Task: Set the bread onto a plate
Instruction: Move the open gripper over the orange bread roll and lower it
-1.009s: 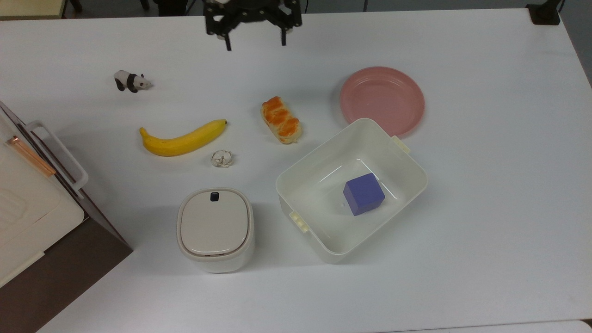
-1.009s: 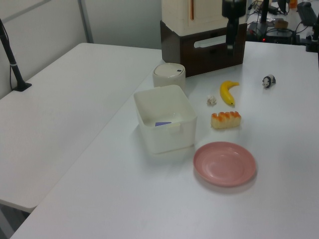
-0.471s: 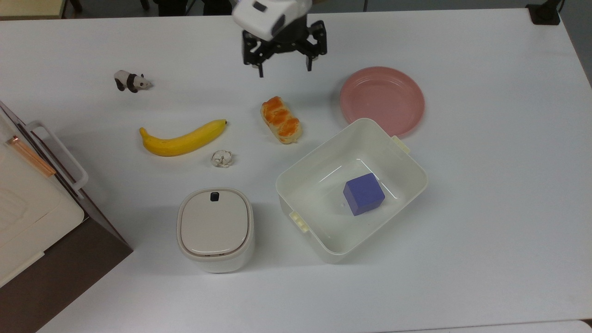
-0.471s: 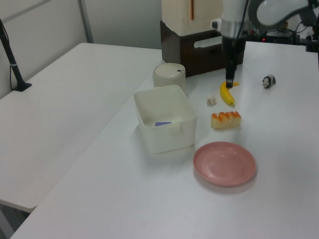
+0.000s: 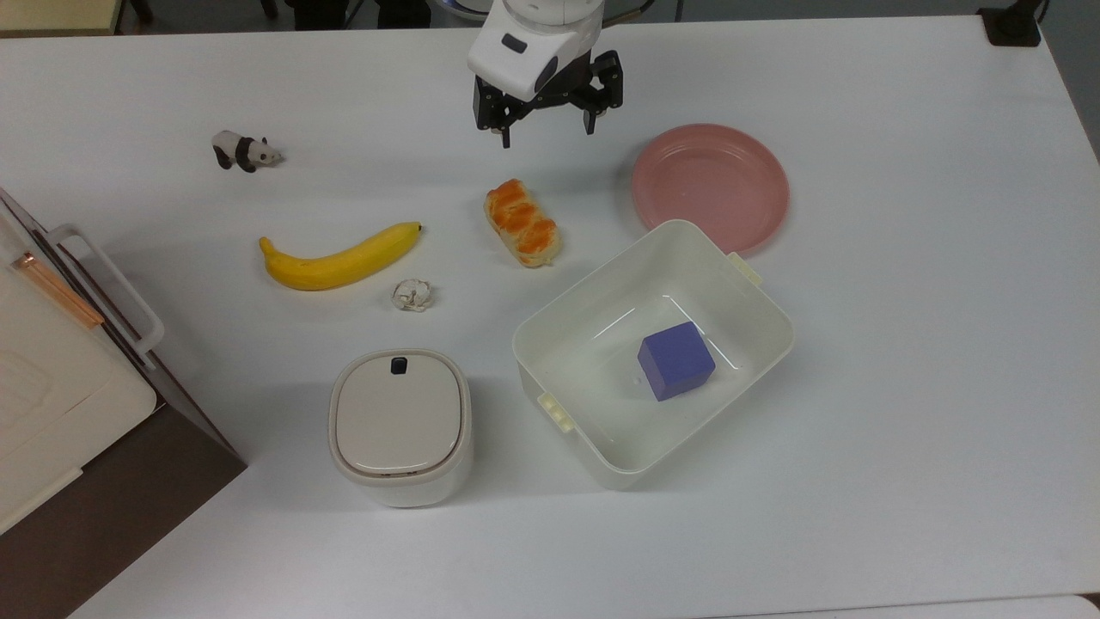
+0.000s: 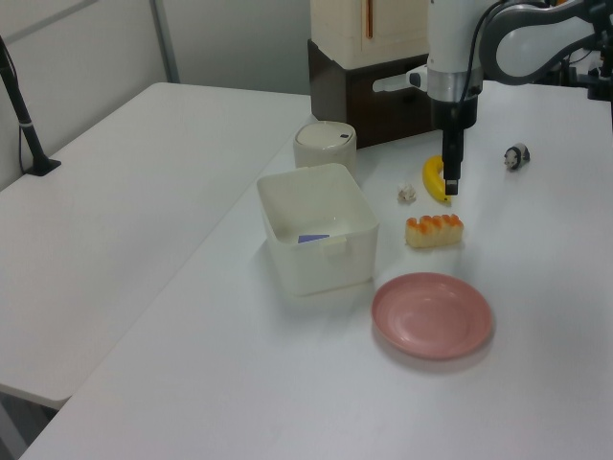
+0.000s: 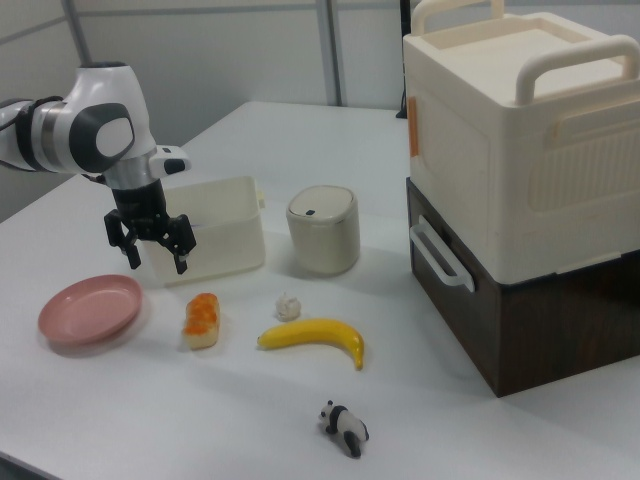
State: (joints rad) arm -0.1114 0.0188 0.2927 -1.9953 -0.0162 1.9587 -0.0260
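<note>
Arm upright, gripper (image 5: 547,137) pointing down (fingers spread, empty), above bread (image 5: 522,223)

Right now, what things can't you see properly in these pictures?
- Blue cube: in the left view, the white tub wall hides all but a sliver.
- Banana: in the left view, the gripper covers part.
- Storage box: cut off by the top view's left edge.
- Panda toy: too small in the left view.

I can read no text, label, brand, number or sign anywhere on my feeds: nothing legible on the counter (image 5: 902,361), the white tub (image 5: 756,297), the lidded bin (image 5: 400,425) or the stacked boxes (image 7: 520,170).
</note>
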